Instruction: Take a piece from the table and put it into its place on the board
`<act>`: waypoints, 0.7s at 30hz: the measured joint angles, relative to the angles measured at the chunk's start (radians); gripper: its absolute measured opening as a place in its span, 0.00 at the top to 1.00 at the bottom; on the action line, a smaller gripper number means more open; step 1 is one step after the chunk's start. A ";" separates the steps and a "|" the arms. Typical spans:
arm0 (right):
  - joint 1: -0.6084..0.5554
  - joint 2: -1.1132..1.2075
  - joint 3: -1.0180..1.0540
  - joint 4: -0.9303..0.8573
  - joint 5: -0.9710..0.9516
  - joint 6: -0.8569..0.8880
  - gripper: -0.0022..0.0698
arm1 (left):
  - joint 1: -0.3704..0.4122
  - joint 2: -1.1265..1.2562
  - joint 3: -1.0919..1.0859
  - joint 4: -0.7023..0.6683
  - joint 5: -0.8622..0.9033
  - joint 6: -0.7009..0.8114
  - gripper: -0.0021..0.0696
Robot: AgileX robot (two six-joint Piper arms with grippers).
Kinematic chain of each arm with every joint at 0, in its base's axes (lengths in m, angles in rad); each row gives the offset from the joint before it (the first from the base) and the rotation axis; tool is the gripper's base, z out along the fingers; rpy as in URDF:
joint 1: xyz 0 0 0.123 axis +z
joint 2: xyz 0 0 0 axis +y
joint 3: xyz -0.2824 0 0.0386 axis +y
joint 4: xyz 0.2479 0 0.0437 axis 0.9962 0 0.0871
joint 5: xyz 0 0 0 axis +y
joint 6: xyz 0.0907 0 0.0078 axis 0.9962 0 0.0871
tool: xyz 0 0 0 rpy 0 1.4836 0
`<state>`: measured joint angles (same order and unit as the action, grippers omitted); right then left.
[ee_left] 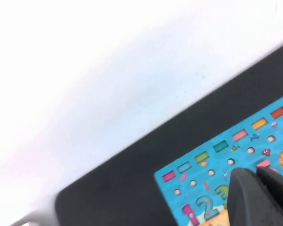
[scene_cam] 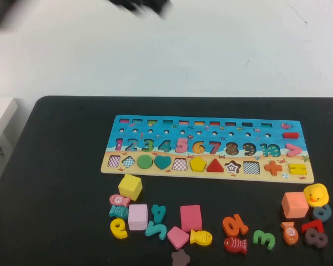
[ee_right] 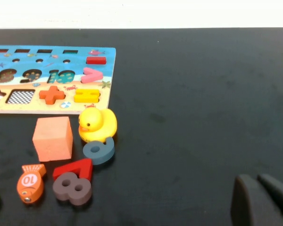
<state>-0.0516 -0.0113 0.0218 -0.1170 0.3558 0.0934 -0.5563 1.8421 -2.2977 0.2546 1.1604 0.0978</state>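
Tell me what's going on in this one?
Nothing is being held right now. The yellow pentagon already sits in its slot on the board, in the shape row. The left tool is shut, raised above the board's near-left part. The right tool also looks shut, hovering over bare table to the right of the duck and loose pieces. Cubes, fish and numerals lie scattered in front of the board.

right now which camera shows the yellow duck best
The right wrist view: the yellow duck sits large and whole beside the board corner, with the right tool shut in the foreground. The high view shows the duck small near the table's right edge. The left wrist view misses it.
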 joint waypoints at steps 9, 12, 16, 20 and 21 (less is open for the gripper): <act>0.000 0.000 0.000 0.000 0.000 0.000 0.94 | 0.000 -0.505 0.177 -0.065 0.007 0.021 0.97; 0.000 0.000 0.000 0.000 0.000 0.000 0.94 | 0.000 -0.694 0.413 -0.054 -0.132 0.021 0.97; 0.000 0.000 0.000 0.000 0.000 0.000 0.94 | 0.000 -0.991 0.802 -0.037 -0.426 -0.014 0.97; 0.000 0.000 0.000 0.000 0.000 0.000 0.94 | 0.000 -1.277 1.170 0.033 -0.664 -0.211 0.97; 0.000 0.000 0.000 0.000 0.000 0.000 0.94 | 0.000 -1.345 1.244 0.086 -0.693 -0.288 0.97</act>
<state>-0.0516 -0.0113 0.0218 -0.1170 0.3558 0.0934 -0.5563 0.4976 -1.0538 0.3401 0.4677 -0.1901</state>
